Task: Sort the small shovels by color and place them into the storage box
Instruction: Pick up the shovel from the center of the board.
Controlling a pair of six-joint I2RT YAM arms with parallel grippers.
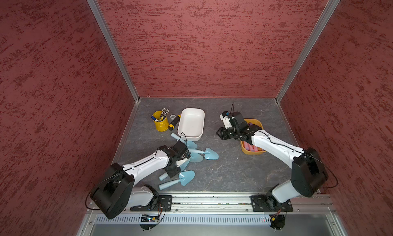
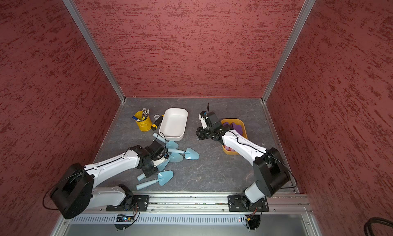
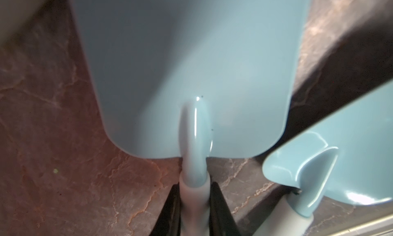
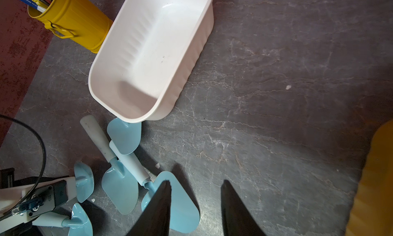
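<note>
- Left wrist view: the left end effector is clenched on the pale handle of a light-blue shovel, just below the neck where the blade begins. The blade points away from the camera, over the tabletop.
- In a top view this shovel sits under the left wrist, among the loose blue shovels scattered left of the middle, between the white storage box and the front edge.
- That box, toward the back-left, is empty.
- The orange box, near the right edge, already holds pink-and-purple shovels.
- The right end effector is released, jaws apart around nothing, hovering between the two boxes.
- Handling, as a judgement: these look like light, stiff, glossy plastic.
  - The thin blade would be slick and hard to pinch.
  - The round matte handle is the better hold.
  - Gripped near the neck, the wide blade may pivot or swing when lifted, and neighbouring shovels touching it could be dragged along.
</note>
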